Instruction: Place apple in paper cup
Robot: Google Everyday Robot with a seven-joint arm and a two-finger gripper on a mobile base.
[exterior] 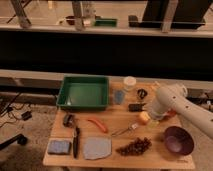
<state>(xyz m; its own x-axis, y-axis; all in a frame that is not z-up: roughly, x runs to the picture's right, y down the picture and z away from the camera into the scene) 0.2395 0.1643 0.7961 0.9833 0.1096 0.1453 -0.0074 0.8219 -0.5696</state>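
The apple (144, 117), small and yellow-orange, rests on the wooden table (112, 117) right of centre. My white arm (172, 102) comes in from the right and bends down over it. The gripper (151, 119) hovers above the table near the apple and mostly hidden by the arm; it stands open and nothing is lifted. The cream-white paper cup (129, 82) stands upright at the table's back edge, up and left of the apple. A smaller blue-grey cup (119, 96) stands just in front of it.
A green tray (84, 92) fills the back left. A purple bowl (178, 140) sits front right. An orange carrot-like thing (97, 125), a fork (125, 131), dark grapes (134, 146), a grey cloth (96, 148), a blue sponge (59, 146) and a knife (76, 141) lie in front.
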